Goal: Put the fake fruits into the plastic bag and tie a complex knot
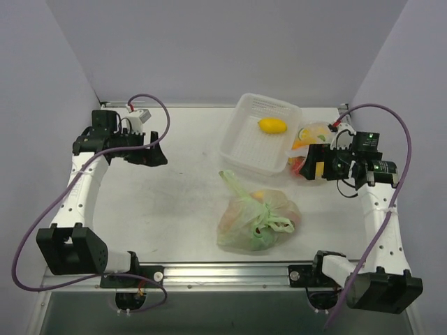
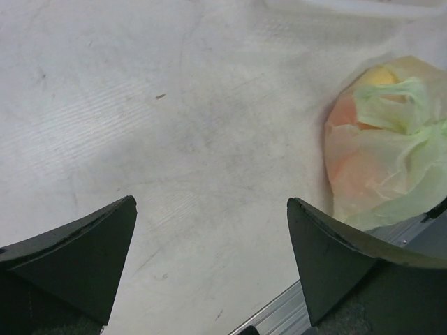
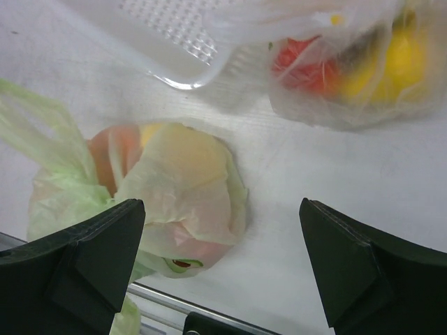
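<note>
Plastic bag [image 1: 257, 222] by table edge [image 1: 209, 265], basket [image 1: 244, 148] behind

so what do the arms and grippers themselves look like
Both the left arm and right arm are white perforated links with black joint housings. A purple cable loops along each. The left gripper and right gripper have matte black wedge-shaped fingers; both are empty.

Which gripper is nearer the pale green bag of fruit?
Right. The right gripper is just beyond the plastic bag's right side; the left gripper sits farther off, beyond its left.
</note>
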`<state>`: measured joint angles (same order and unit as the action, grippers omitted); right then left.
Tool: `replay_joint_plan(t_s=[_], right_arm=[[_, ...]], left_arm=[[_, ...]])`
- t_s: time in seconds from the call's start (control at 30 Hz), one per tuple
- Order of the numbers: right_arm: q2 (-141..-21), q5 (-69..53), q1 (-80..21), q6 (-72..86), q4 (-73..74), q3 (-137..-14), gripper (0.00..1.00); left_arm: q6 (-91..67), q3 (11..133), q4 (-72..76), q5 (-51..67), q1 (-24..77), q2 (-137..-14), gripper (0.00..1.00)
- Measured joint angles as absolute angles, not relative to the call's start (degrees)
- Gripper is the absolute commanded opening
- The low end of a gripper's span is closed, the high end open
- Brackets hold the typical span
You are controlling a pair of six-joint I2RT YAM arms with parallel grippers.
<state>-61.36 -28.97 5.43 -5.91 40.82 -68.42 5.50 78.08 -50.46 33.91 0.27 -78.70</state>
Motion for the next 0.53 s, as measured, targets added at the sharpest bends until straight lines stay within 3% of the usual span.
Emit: replay_joint_plan(t_s=[0.3, 0.53], right_arm=[[-61.5, -28.6, 6.9, -7.6, 40.3, -52.8, 1.0], [-60.9, -25.6, 3.6, -8.0, 40.0, -50.1, 1.0]], left_arm=[[10.3, 64.6, -50.2, 26.0, -1.3, -78.3, 0.97], [11.4, 59.2, -48.1, 23.9, -1.2, -76.9, 0.97]])
